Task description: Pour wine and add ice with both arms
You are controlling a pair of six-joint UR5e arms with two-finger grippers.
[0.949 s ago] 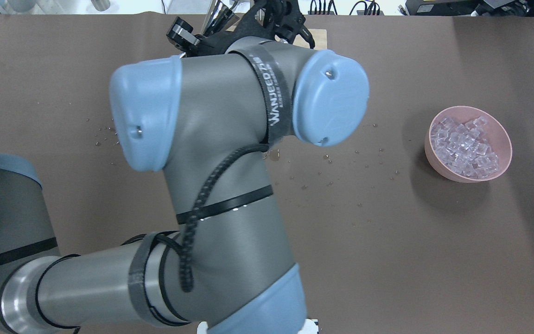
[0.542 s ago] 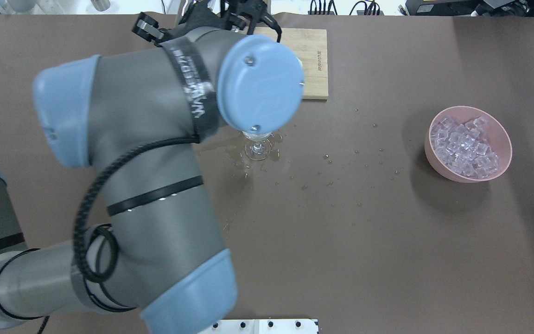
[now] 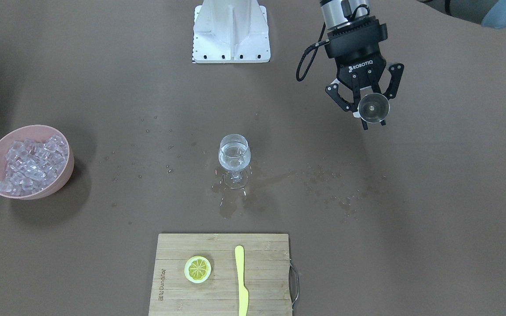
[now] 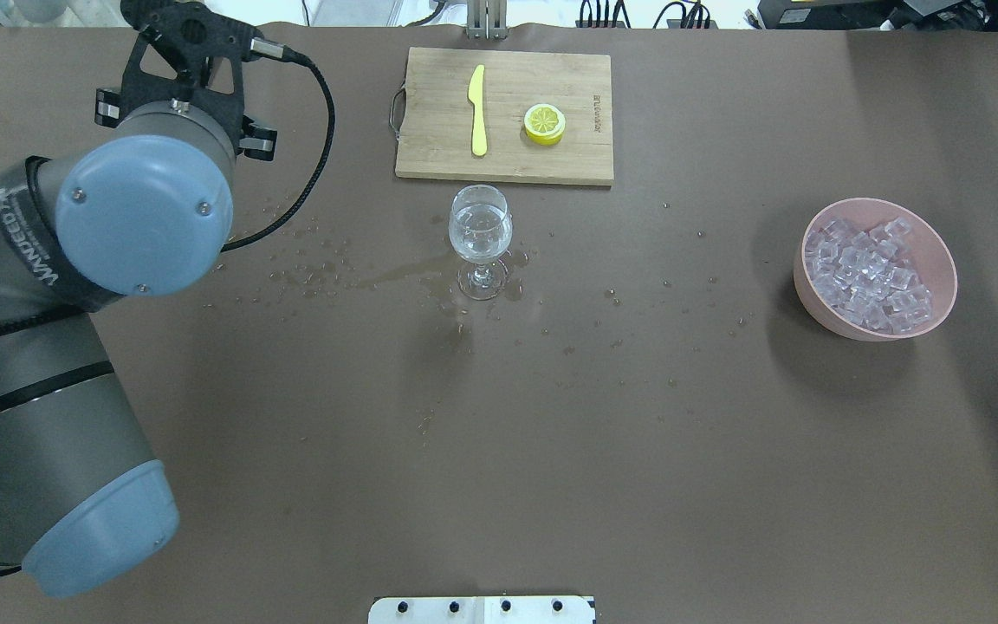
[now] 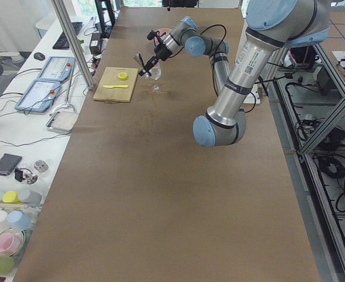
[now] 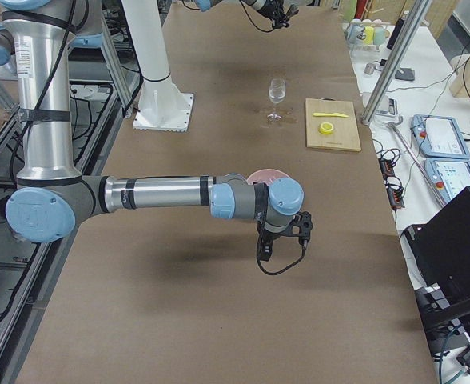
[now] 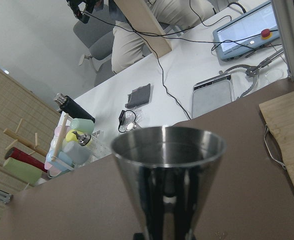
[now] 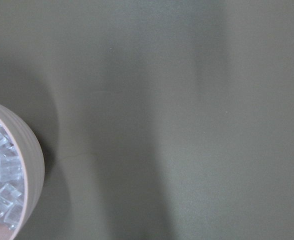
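Brown matte tabletop point(image 4: 638, 451), droplets and a thin puddle point(image 4: 395, 277) around centre. Clear stemmed wine glass point(image 4: 481, 236) upright at table centre, just robot-side of pale bamboo cutting board point(image 4: 581, 160), not touching it. Colourless wine point(image 3: 234, 156) inside the glass, part full.

On board: round yellow lemon slice point(image 4: 544, 123) and flat yellow plastic knife point(image 4: 478, 108), side by side, apart.

Pink round bowl point(image 4: 936, 247) on robot's right side, well apart from glass. Heap of small clear ice cubes point(image 4: 867, 273) inside bowl; none made out in glass.

Re left gripper point(image 3: 369, 105): raised above table on robot's left of glass, well apart from it. Fingers closed in on a shiny steel conical cup point(image 3: 373, 108), pinching it, mouth up. Same cup fills lower middle of left wrist view point(image 7: 168, 170); contents not readable.

Re right gripper point(image 6: 287, 236): clearly visible only in exterior right view, near the bowl. Jaw state: wide open. Right wrist view: bowl rim point(image 8: 37, 165) w/ ice at lower left, tabletop beside it.
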